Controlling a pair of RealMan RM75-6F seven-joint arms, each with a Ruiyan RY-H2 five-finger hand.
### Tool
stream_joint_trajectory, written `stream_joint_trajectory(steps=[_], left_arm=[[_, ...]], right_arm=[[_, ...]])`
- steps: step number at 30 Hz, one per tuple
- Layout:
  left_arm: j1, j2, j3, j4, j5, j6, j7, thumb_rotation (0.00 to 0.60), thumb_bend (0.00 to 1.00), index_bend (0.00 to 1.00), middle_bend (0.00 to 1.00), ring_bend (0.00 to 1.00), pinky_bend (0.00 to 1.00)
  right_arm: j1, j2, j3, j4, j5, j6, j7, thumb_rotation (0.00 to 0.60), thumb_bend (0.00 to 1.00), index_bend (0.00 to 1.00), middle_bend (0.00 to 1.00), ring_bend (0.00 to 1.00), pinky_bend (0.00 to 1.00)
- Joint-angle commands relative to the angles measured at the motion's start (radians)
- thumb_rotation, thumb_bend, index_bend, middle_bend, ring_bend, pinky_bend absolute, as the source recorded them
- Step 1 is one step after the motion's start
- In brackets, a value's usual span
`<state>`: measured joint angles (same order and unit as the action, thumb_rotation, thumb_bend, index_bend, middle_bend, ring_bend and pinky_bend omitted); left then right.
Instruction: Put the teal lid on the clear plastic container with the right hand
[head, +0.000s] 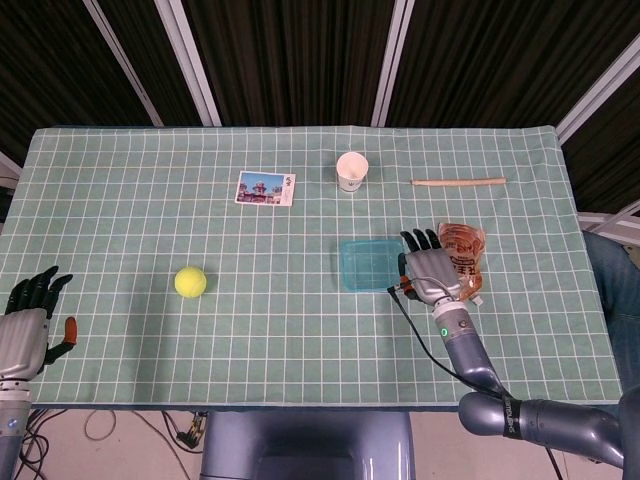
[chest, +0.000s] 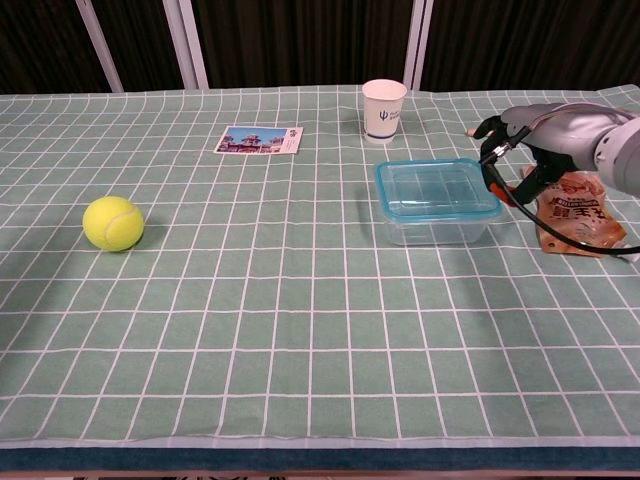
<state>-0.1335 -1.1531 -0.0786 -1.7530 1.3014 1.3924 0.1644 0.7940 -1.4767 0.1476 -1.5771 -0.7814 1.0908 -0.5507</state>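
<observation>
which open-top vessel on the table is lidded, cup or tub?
The clear plastic container, beside the right hand: the teal lid sits on its rim. The white paper cup behind it stands uncovered, mouth open.
</observation>
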Motion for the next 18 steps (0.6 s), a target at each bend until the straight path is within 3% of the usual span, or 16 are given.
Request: stream_joint_trajectory(steps=[1,18], left_arm=[[0.000,-0.001,-0.001,0.000,0.001,0.002,0.000,0.600,0.56,0.13,0.00,0.00,0.00],[-0.001,0.000,-0.001,0.000,-0.006,-0.002,0.007,0.600,0.56,0.13,0.00,0.00,0.00]], right_arm=[[-0.002,-0.012,0.001,0.010,-0.006,-0.001,0.002,0.600,0.42,0.60,0.11,0.00,0.00],[-0.016,-0.043,-0.001,0.046,-0.022,-0.025,-0.004,0.600,0.41,0.60,0.10,0.00,0.00]])
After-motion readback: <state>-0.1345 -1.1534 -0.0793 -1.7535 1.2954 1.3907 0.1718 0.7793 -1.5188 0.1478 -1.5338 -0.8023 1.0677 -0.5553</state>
